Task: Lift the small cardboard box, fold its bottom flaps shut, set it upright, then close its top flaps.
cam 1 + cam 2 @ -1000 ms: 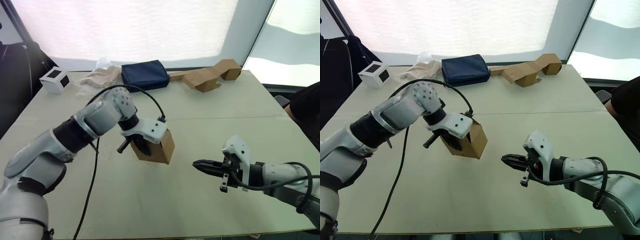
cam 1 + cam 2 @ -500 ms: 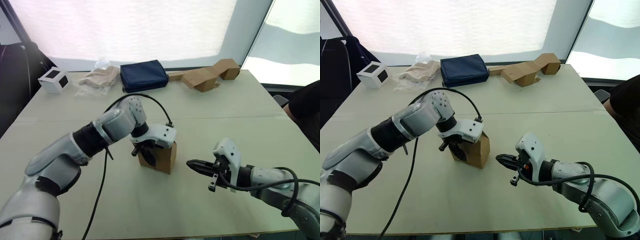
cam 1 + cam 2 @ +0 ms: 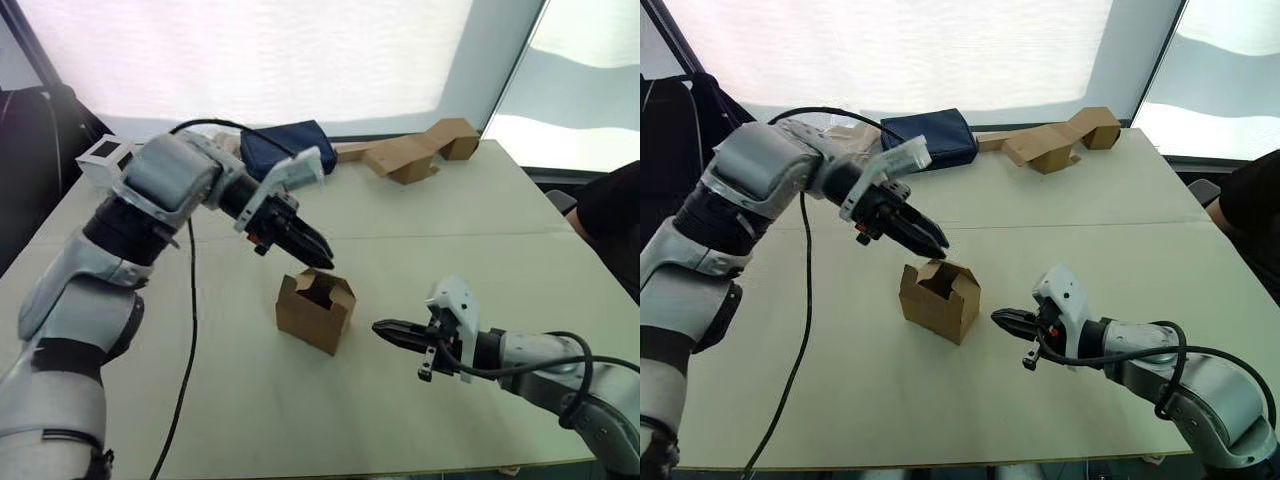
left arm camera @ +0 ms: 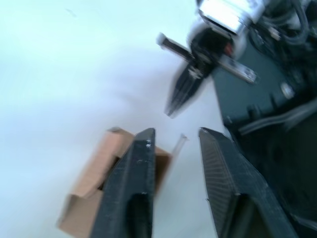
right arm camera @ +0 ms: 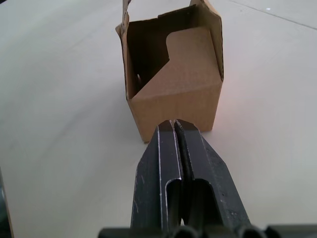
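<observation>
Standing upright, unmarked small cardboard box (image 3: 314, 311); left claw (image 3: 318, 258) apart, right claw (image 3: 386, 331) together.

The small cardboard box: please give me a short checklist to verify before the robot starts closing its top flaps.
1. The small cardboard box stands upright on the table: ok.
2. Top flaps open, ready to fold: ok.
3. Left claw released, above the box: ok.
4. Right claw shut, beside the box, apart from it: ok.
5. Bottom flaps folded shut: cannot tell.
</observation>
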You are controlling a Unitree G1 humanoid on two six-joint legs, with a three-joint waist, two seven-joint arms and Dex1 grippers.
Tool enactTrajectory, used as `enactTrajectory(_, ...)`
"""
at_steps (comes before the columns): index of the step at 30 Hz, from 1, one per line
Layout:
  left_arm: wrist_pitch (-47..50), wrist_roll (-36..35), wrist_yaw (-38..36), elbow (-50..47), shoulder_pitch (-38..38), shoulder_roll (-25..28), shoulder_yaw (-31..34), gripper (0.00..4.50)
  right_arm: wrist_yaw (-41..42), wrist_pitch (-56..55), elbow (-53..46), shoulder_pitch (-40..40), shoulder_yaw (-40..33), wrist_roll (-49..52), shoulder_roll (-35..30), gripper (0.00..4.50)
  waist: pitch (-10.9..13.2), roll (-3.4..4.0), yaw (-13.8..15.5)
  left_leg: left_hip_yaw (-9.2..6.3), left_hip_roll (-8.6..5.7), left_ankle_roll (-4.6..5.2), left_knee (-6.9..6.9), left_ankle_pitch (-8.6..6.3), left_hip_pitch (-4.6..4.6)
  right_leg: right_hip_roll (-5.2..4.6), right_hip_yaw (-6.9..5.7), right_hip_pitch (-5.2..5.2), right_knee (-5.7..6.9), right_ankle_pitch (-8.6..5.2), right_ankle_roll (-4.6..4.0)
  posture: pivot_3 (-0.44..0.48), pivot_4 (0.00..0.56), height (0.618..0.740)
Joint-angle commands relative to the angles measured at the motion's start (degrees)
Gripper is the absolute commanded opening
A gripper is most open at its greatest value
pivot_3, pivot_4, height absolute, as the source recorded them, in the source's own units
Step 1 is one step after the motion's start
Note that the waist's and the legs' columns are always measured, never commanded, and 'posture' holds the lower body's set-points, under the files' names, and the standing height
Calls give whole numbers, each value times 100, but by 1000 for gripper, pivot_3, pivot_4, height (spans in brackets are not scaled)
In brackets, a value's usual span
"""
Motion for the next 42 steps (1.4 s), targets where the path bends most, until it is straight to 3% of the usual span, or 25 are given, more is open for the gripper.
enactTrajectory(1, -720, 226, 1041, -183, 979, 57, 979, 15, 199, 31, 37, -9, 179, -55, 27, 0, 1, -1, -3, 1, 3, 0, 0, 0, 2, -1, 2, 0, 6, 0, -1, 0, 150, 740)
enactTrajectory(5, -1155, 662, 1510, -447, 1985, 230, 999, 15, 394, -39, 267, -105, 554, -494, -69, 0, 1, -3, 39, 0, 0, -5, 2, 3, -2, -7, 0, -4, 12, -1, -2, 0, 150, 740)
enactTrajectory(9, -1702, 915, 1934, -504, 2832, 109, 1115, 15, 161, -452, 774, -372, 996, -1341, 265, 0, 1, -3, 55, 4, -6, -7, 7, 4, -7, -20, -3, -4, 8, 0, -1, 0, 150, 740)
enactTrajectory(15, -2260, 1330, 2244, -570, 3478, -89, 922, 15, 341, -398, 804, -384, 1223, -1494, 519, 0, 1, -3, 50, 3, -7, -7, 7, 4, -10, -22, -6, -5, 8, 0, -1, 0, 150, 740)
enactTrajectory(23, -2281, 1435, 2113, -1005, 4002, -296, 715, 15, 521, -669, 1218, -540, 1373, -2039, 586, 0, 0, -2, 39, 4, -7, -7, 7, 4, -6, -20, -6, -3, 12, 0, -1, 0, 150, 740)
enactTrajectory(37, -1225, 1145, 2097, -2400, 4694, -260, 559, 15, 767, -1150, 1704, -643, 1168, -2665, 649, 0, -2, 1, 36, 4, -6, -7, 5, 4, -3, -21, -5, -1, 13, 0, -1, 0, 150, 740)
enactTrajectory(42, -1084, 1158, 2316, -2442, 4750, -312, 624, 15, 804, -1153, 1698, -637, 1161, -2739, 692, 0, -2, 1, 39, 3, -6, -7, 5, 4, -3, -21, -5, 0, 12, 0, -1, 0, 150, 740)
